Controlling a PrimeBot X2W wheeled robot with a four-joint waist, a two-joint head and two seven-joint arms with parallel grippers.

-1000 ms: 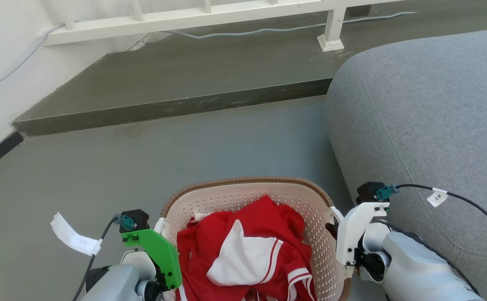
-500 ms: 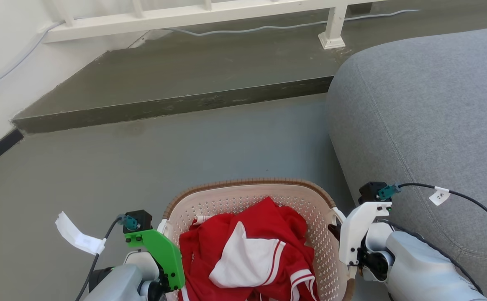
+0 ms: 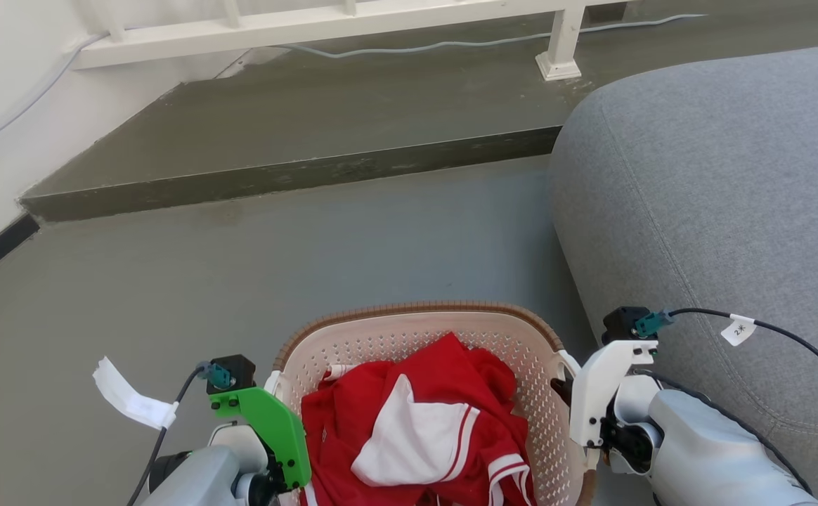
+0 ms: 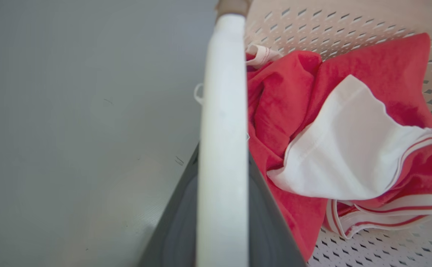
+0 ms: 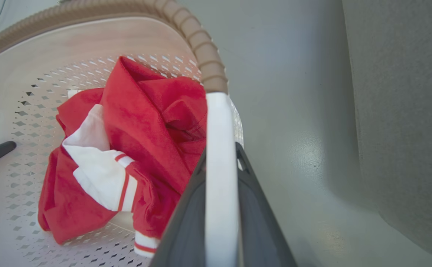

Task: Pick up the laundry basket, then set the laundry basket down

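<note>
Head view: laundry basket point(image 3: 416, 308) at bottom centre, with a red-and-white garment point(image 3: 416, 422) bunched inside. Grey sofa point(image 3: 718, 197) just beside its right side. Raised step point(image 3: 296, 176) and white railing point(image 3: 310, 28) lie well ahead across the grey floor point(image 3: 240, 281).

Left wrist view: left gripper point(image 4: 223, 152) clamped on left loop handle point(image 4: 221, 92), one finger each side.

Right wrist view: right gripper point(image 5: 220, 152) likewise clenched on right loop handle point(image 5: 219, 129), with the sofa near. Cannot tell whether the basket touches the floor.
</note>
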